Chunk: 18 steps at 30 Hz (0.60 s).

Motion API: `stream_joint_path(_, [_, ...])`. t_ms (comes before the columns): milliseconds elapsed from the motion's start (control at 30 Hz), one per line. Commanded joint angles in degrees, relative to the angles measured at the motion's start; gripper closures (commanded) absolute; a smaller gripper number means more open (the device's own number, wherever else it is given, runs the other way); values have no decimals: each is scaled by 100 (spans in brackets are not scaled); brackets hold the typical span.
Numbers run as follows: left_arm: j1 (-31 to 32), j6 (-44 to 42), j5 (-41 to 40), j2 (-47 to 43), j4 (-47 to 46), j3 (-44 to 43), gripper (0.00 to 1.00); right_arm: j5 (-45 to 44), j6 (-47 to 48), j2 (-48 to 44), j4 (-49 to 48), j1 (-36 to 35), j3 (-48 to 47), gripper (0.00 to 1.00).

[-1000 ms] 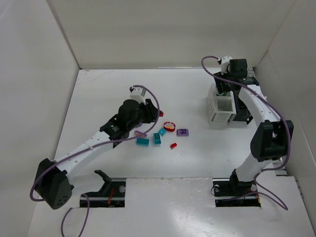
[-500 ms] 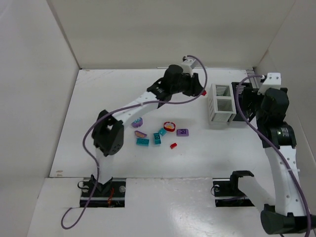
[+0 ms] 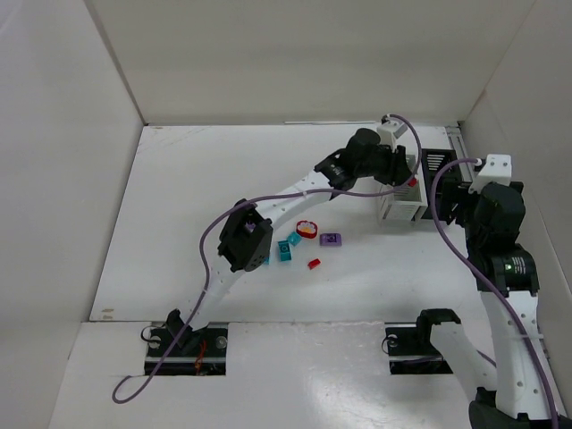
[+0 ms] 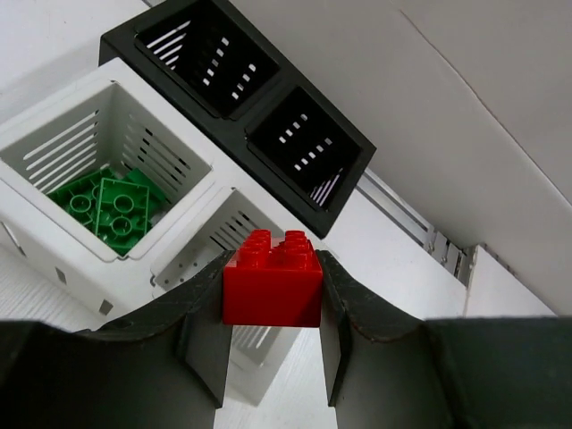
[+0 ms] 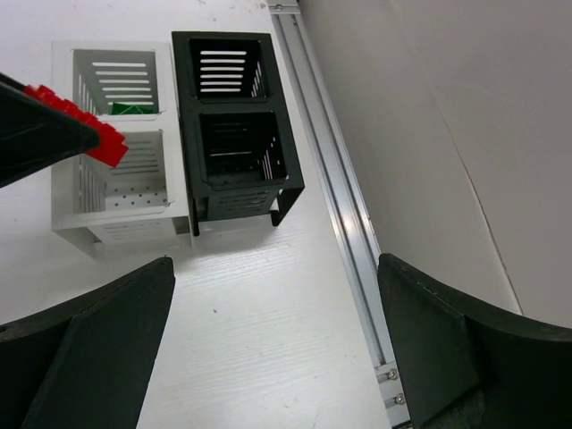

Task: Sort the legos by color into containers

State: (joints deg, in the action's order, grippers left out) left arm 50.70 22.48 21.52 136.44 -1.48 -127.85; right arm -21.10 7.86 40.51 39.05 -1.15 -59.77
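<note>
My left gripper [image 4: 273, 304] is shut on a red lego brick [image 4: 273, 279] and holds it above the near compartment of the white bin [image 4: 63, 103]. Green legos [image 4: 107, 201] lie in that bin's other compartment. The black bin [image 4: 239, 107] stands just right of it, and its visible compartments look empty. From the top view the left gripper [image 3: 407, 179] hovers over the white bin [image 3: 399, 210]. My right gripper [image 5: 277, 340] is open and empty, above bare table to the right of the bins. Loose legos lie mid-table: teal [image 3: 285, 251], purple [image 3: 331, 239], small red [image 3: 314, 264].
A red-and-white piece [image 3: 307, 229] lies among the loose legos. An aluminium rail [image 5: 331, 179] runs along the right wall beside the black bin [image 5: 189, 116]. The left arm stretches across the middle of the table and hides some bricks.
My left arm has swung from the brick pile rightward to the white bin, carrying the red brick. My right arm has drawn back from over the bins to the right.
</note>
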Motion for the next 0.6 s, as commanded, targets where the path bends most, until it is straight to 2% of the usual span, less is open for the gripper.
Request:
stream_joint_path(0, [-25,221,-157,119,-337,-451,86,194,32,-35,-195,0,0,1])
stream_joint_path(67, [-25,222,-157,172,-336,-451,79,273,32,-35,-196,0,0,1])
stream_joint_path(133, [-25,170,-157,172,-336,-451,61,334,32,-35,-257,0,53,1])
stream_joint_path(233, [37,-50,-262,-91,-283,-250,47,388,84,-35,-309,0,53,1])
stream_joint_path(300, [98,-278,-262,-266,-283,-4,29,467,145,-35,-362,0,53,1])
stream_joint_path(400, [98,-385,-262,-574,-230,67,12,537,199,-35,-363,0,53,1])
stream_joint_path(500, [98,-516,-130,-978,-169,348,1,615,365,-87,-363,0,53,1])
stream_joint_path(567, [98,-656,-60,-1302,-169,863,1,756,576,-87,-363,0,53,1])
